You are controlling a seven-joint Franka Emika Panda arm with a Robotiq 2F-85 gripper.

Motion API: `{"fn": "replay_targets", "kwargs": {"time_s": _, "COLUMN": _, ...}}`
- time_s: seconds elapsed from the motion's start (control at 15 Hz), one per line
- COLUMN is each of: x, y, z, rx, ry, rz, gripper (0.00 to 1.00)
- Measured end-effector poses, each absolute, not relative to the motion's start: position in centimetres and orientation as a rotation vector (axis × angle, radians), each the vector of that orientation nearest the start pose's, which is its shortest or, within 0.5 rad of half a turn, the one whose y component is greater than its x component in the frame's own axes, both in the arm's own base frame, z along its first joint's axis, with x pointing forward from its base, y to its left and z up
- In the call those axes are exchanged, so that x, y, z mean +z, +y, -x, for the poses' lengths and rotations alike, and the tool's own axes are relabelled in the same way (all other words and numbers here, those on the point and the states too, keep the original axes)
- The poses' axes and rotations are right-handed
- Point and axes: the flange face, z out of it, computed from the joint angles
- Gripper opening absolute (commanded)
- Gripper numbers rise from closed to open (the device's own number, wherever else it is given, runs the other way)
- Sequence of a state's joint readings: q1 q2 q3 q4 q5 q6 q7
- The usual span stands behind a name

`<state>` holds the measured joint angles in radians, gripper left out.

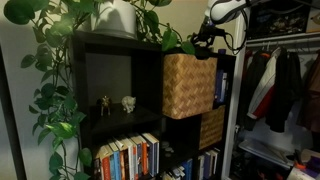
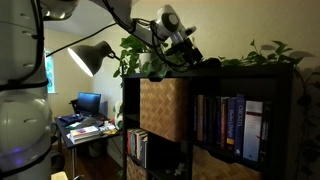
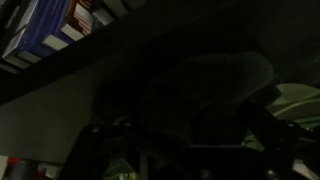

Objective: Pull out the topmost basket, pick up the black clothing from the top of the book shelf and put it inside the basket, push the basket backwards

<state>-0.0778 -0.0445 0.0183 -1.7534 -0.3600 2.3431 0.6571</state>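
Note:
The woven topmost basket (image 1: 188,85) sticks out of the upper cube of the dark book shelf (image 1: 110,45); it also shows in an exterior view (image 2: 163,108). The black clothing (image 2: 209,62) lies on the shelf top just above the basket. My gripper (image 2: 190,55) is down at the shelf top, right at the near end of the clothing, and also shows in an exterior view (image 1: 205,38). The wrist view is almost black, with a dim rounded fabric shape (image 3: 230,75), books and green leaves, and the jaws are fully open.
A trailing plant in a white pot (image 1: 118,18) stands on the shelf top. Small figurines (image 1: 128,102) sit in the left cube, with books below. A second woven basket (image 1: 212,127) is lower down. A clothes rack (image 1: 285,80) stands beside the shelf, and a lamp (image 2: 92,55) and desk (image 2: 85,125) are behind it.

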Motion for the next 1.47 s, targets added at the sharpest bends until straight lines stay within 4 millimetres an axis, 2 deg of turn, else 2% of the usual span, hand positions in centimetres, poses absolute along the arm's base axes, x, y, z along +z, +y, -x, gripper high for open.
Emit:
{"fn": "replay_targets", "kwargs": {"time_s": 0.13, "x": 64.7, "y": -4.0, "z": -59.6, "rx": -1.120, "ry": 0.847, "rz": 2.954, "gripper": 0.68}}
{"fn": "replay_targets", "kwargs": {"time_s": 0.47, "x": 65.0, "y": -4.0, "z": -59.7, "rx": -1.133, "ry": 0.879, "rz": 2.935, "gripper": 0.33}}
{"fn": "replay_targets", "kwargs": {"time_s": 0.73, "x": 65.9, "y": -3.9, "z": -59.1, "rx": -1.151, "ry": 0.893, "rz": 2.910, "gripper": 0.07}}
{"fn": "replay_targets", "kwargs": {"time_s": 1.0, "x": 67.5, "y": -3.4, "z": -57.7, "rx": -1.178, "ry": 0.885, "rz": 2.885, "gripper": 0.01}}
{"fn": "replay_targets", "kwargs": {"time_s": 1.07, "x": 68.0, "y": -3.1, "z": -57.2, "rx": -1.185, "ry": 0.880, "rz": 2.874, "gripper": 0.05}}
{"fn": "replay_targets", "kwargs": {"time_s": 1.47, "x": 70.3, "y": -0.3, "z": -52.8, "rx": -1.154, "ry": 0.796, "rz": 2.812, "gripper": 0.05}}
